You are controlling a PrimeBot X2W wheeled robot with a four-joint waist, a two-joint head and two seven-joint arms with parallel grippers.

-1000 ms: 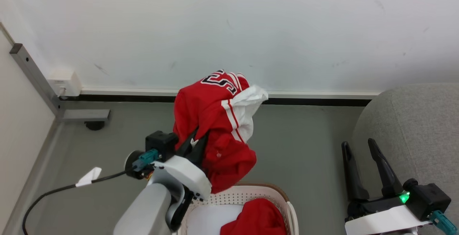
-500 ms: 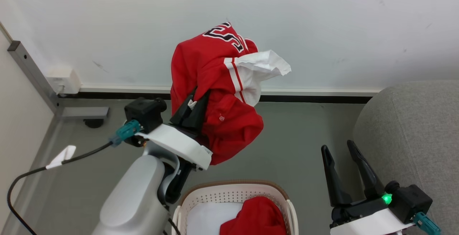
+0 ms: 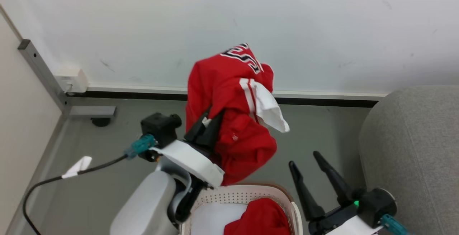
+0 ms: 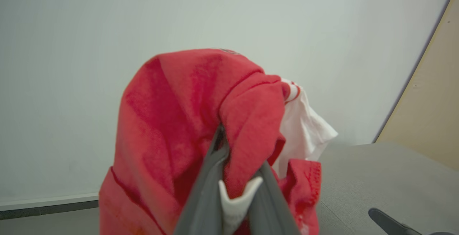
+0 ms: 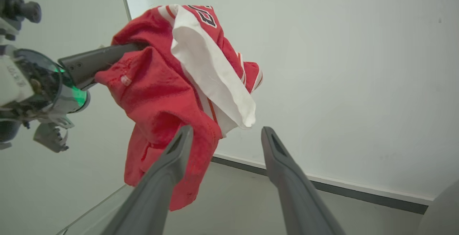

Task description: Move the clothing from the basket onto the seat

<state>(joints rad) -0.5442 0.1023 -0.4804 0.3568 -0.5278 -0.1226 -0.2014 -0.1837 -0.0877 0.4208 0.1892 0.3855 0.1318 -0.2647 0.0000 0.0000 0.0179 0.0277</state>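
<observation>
Red jersey (image 3: 229, 84): white stripes, black-and-white lettering, white panel turned out. Bunched, held in the air above the laundry basket's (image 3: 247, 191) far rim, pinched in the closed left gripper (image 3: 211, 116).
Plain red garment (image 3: 263, 217): inside the basket, right side, beside a white pad (image 3: 209, 220).
Right gripper (image 3: 303, 158): jaws wide apart, empty, near the grey sofa's (image 3: 412, 145) rounded corner.
Grey floor (image 3: 107, 149); white wall (image 3: 143, 20), dark skirting (image 3: 136, 95).

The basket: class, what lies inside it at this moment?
Inside the basket lie a plain red garment and a white pad. Whatever sits beneath the garment is covered.
</observation>
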